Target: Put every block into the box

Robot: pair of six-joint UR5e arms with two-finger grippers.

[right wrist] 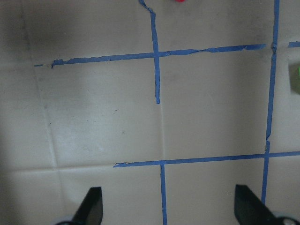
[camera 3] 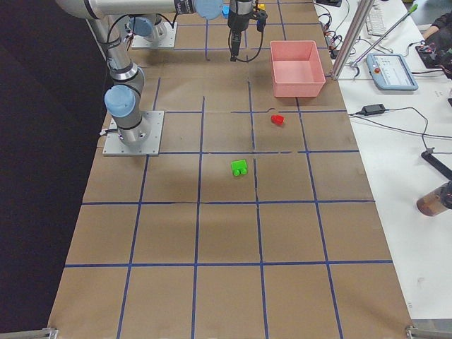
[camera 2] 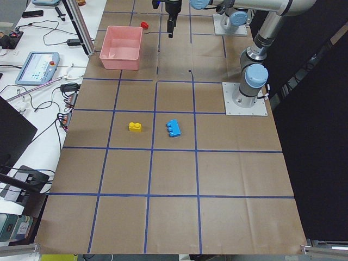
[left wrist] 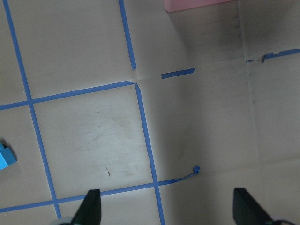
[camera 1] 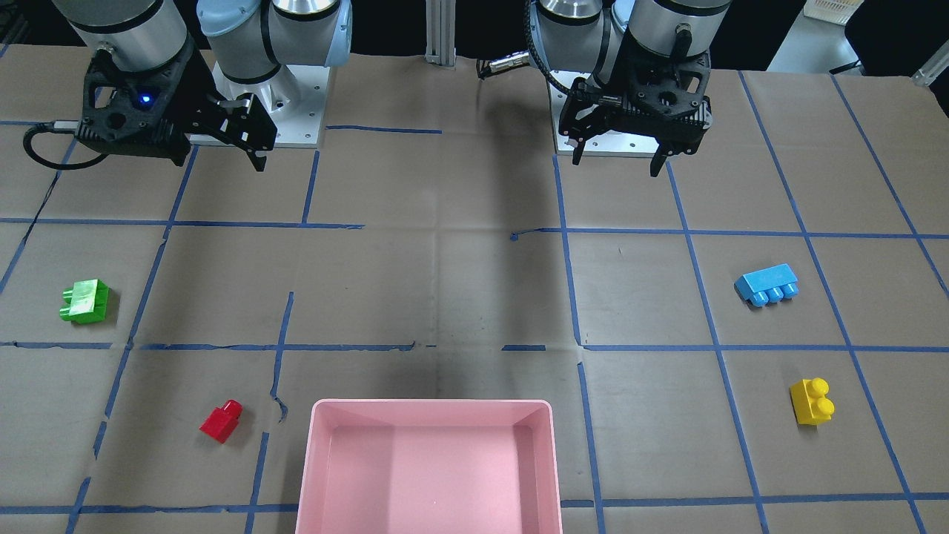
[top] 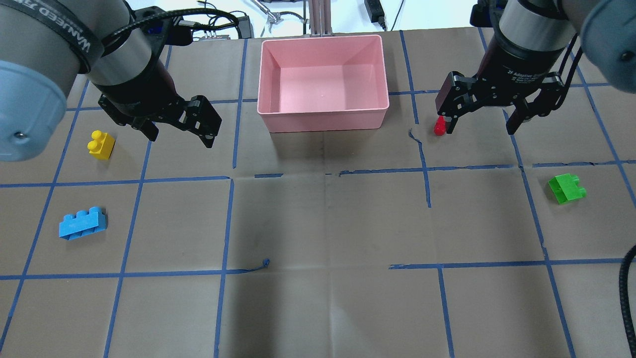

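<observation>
The pink box (top: 323,118) stands empty at the table's far middle; it also shows in the front view (camera 1: 434,405). The yellow block (top: 101,145) and the blue block (top: 82,223) lie on the left. The red block (top: 439,127) and the green block (top: 566,188) lie on the right. My left gripper (top: 180,136) hovers open and empty between the yellow block and the box. My right gripper (top: 481,128) hovers open and empty, its left finger just beside the red block in the overhead view. In the front view the blocks are green (camera 1: 85,301), red (camera 1: 222,421), blue (camera 1: 768,285) and yellow (camera 1: 811,401).
Brown paper with a blue tape grid (top: 226,223) covers the table. The arm bases (camera 1: 274,111) stand at the robot's edge. An aluminium post (top: 320,17), cables and a tablet (camera 2: 38,68) are beyond the far edge behind the box.
</observation>
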